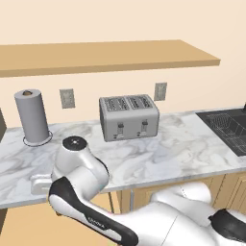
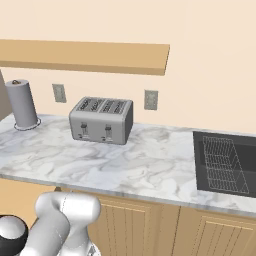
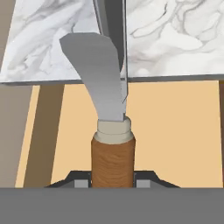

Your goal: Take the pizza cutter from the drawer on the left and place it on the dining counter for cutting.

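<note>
Close up, pizza cutter (image 3: pixel 111 131), brown wooden handle, pale collar, grey metal neck and wheel, jaws clamped on handle

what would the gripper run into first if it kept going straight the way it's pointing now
Judging by the hand view, the gripper, shut on the pizza cutter, points at the marble counter's edge. The cutter's blade would probably reach that edge first, though depth is unclear.

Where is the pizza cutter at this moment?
In the hand view, the pizza cutter is clamped by its brown handle in the gripper, its metal end reaching up over the edge of a marble counter.
</note>
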{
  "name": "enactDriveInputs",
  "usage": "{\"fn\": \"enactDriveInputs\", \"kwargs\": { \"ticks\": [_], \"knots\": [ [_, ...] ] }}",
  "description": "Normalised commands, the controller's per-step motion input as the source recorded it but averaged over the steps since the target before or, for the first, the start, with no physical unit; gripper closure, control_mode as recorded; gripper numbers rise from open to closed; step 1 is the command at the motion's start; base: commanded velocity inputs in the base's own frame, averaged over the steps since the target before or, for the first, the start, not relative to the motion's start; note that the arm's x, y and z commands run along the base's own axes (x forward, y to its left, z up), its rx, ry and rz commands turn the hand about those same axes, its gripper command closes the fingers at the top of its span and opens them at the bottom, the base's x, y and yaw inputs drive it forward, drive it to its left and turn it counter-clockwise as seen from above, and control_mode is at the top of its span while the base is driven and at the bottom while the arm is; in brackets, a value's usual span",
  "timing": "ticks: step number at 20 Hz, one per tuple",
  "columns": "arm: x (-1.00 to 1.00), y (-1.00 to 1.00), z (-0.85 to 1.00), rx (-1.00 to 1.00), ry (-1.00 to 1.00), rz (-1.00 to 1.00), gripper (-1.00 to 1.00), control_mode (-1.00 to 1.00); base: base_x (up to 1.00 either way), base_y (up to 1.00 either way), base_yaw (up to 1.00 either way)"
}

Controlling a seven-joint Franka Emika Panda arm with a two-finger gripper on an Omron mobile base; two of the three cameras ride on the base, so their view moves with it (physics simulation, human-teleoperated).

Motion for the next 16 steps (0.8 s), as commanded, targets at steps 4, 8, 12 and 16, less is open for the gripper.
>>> {"fn": "enactDriveInputs", "kwargs": {
  "ticks": [4,8,12,16],
  "knots": [
    [0.42,-0.75,0.98,0.06,0.04,-0.05,1.0,-1.0,0.0,0.0,0.0],
    [0.38,-0.86,0.79,0.02,0.0,-0.03,1.0,-1.0,0.0,0.0,0.0],
    [0.26,-0.8,0.59,0.0,0.0,0.0,1.0,-1.0,0.0,0.0,0.0],
    [0.14,-0.66,0.49,-0.02,0.0,0.0,1.0,-1.0,0.0,0.0,0.0]
  ]
}}
